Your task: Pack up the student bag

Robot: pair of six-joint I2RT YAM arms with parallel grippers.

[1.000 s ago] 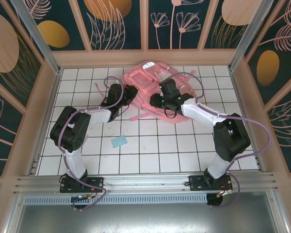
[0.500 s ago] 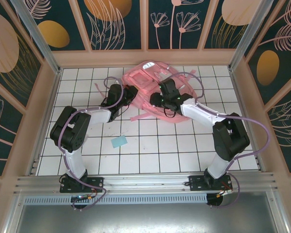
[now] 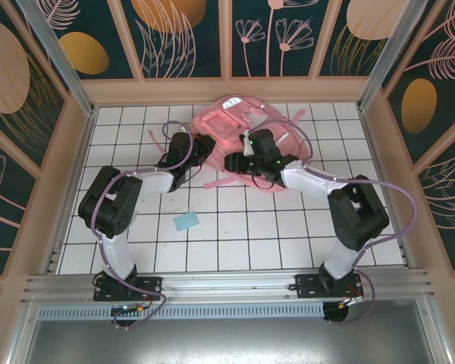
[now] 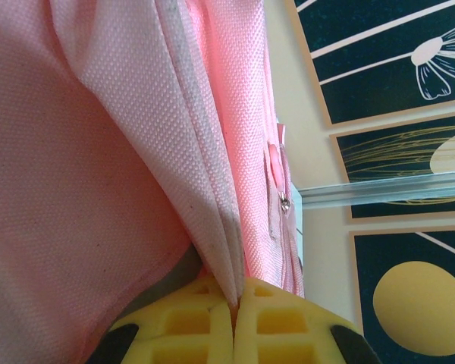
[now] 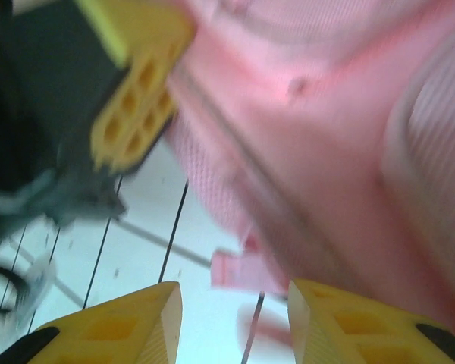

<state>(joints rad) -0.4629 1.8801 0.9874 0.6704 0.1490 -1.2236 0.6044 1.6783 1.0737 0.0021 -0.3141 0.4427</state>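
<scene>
Left end effector (image 4: 235, 322) clamps an edge of the large soft pink backpack (image 3: 229, 121), anchoring it; right end effector (image 5: 235, 322) gapes alongside, probably seeking the opening.

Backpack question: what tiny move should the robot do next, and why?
Probably the right fingers should ease forward and close on the backpack's near edge. The left fingers are pinched shut on a fold of its pink cloth, holding it, while the right fingers stand open just short of that edge with nothing between them.
</scene>
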